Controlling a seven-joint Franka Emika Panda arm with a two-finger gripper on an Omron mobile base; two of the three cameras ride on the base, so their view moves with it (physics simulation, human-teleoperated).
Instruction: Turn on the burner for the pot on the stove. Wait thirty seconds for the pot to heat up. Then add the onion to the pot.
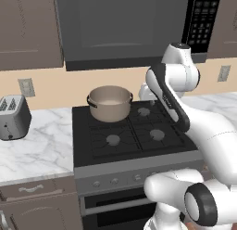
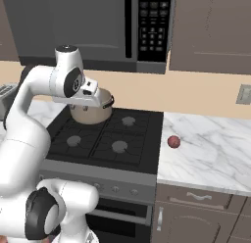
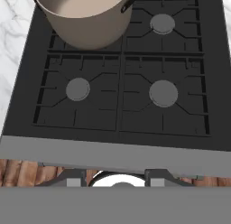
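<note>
Pot [image 1: 110, 103] occupies the stove's [image 3: 122, 151] rear-left corner; tool [image 3: 116, 178] partly apart, empty; wrong knob would heat an empty burner.

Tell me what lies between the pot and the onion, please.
From the pot on the rear left burner to the onion on the right counter lie the empty rear right burner and bare marble; the right base view shows this.

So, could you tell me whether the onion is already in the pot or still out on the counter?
Out. The onion lies on the marble counter right of the stove, while the pot on the back left burner looks empty.
</note>
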